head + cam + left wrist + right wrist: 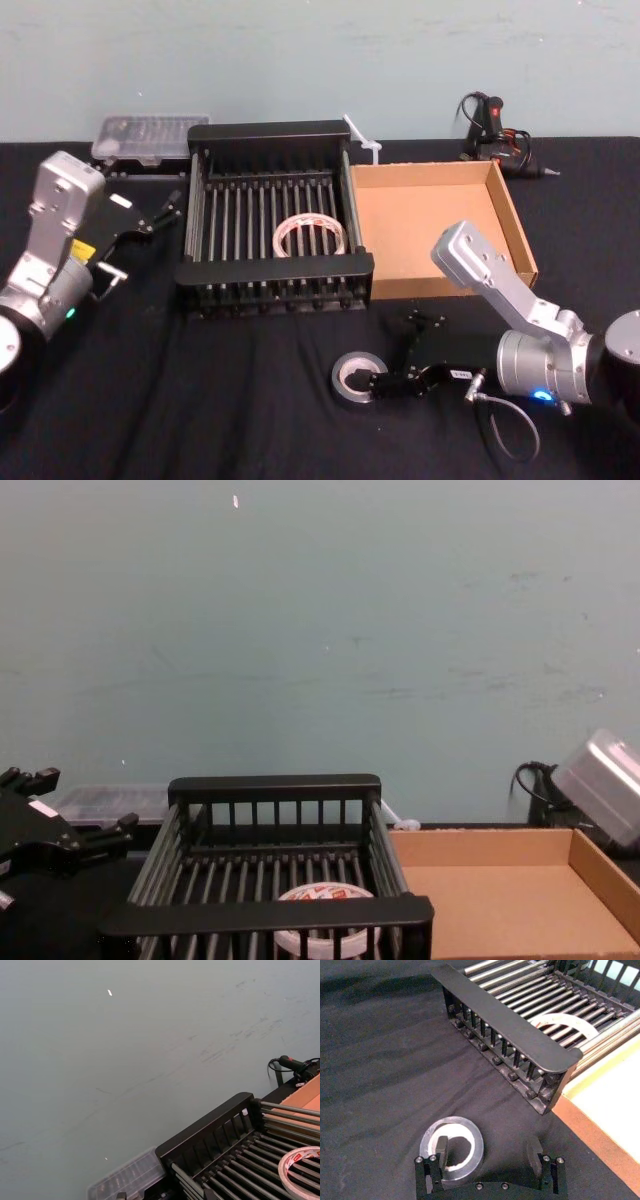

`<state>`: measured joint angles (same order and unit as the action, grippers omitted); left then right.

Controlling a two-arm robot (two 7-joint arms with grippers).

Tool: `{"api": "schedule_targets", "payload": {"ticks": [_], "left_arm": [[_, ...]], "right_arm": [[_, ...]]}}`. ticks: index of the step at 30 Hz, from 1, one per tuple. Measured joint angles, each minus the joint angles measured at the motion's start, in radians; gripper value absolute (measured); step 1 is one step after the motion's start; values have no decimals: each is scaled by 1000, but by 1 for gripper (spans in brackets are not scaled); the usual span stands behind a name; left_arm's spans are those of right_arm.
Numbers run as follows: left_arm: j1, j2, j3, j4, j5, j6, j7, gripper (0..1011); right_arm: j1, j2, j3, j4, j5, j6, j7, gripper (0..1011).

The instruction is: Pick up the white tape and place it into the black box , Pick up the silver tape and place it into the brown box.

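White tape (311, 235): lies flat in the black box (274, 273).
Silver tape (354, 377): on the table in front of the box.
Right gripper (489, 1154): wide open, one finger (441, 1149) in the core.
Left gripper (160, 212): parked left, fingers apart.
Risk: closing off-centre could push the roll aside.
Brown box (430, 231): empty.

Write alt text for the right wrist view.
The right gripper, jaws open, is low over the black cloth with one finger inside the silver tape's core. Beyond it stands the black box holding the white tape, with the brown box alongside.
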<state>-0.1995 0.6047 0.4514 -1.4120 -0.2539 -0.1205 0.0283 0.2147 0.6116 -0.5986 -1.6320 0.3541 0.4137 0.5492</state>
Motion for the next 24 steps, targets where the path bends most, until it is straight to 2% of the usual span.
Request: {"api": "schedule_targets", "payload": {"ticks": [24], "left_arm": [[0,0,0,0,0,0,0,1002]], "right_arm": [[17,-10,-18,26,-7,8,10,1002]]}}
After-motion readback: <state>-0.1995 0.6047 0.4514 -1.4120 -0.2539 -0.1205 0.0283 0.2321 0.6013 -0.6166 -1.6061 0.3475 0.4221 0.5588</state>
